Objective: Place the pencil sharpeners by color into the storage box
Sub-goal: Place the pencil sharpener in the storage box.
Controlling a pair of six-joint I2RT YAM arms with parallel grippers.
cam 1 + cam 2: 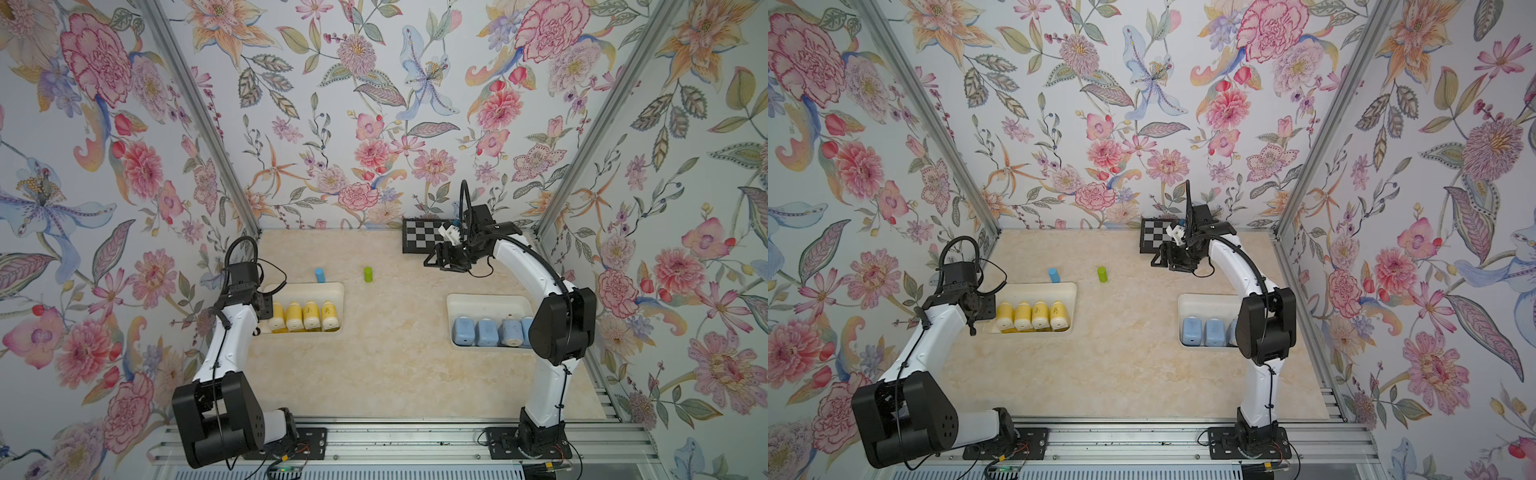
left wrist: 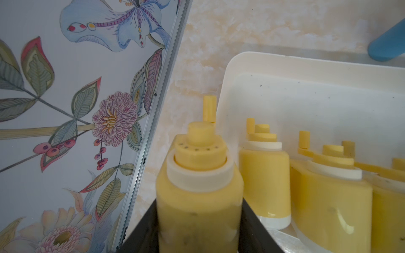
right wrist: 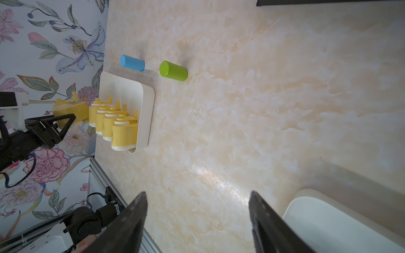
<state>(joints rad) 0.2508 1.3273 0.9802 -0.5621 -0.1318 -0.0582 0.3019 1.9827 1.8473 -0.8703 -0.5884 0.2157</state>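
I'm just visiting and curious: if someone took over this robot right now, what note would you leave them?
Left hand: shut on the fifth yellow sharpener, at the end of the left box.
Right hand: open, empty, above the table.
Done: four yellow sharpeners in that box, four blue sharpeners in the right box.
Left: set the held one in with the yellows.

- Both top views look down from high above the near edge, over the whole beige marbled tabletop [image 1: 395, 365].
- The left wrist view sits close behind a yellow bottle-shaped plastic pencil sharpener [image 2: 198, 197], facing the cream plastic tray [image 2: 306, 98] on the left.
- The right wrist view looks leftward across the tabletop from farther off; every view shares that tray.
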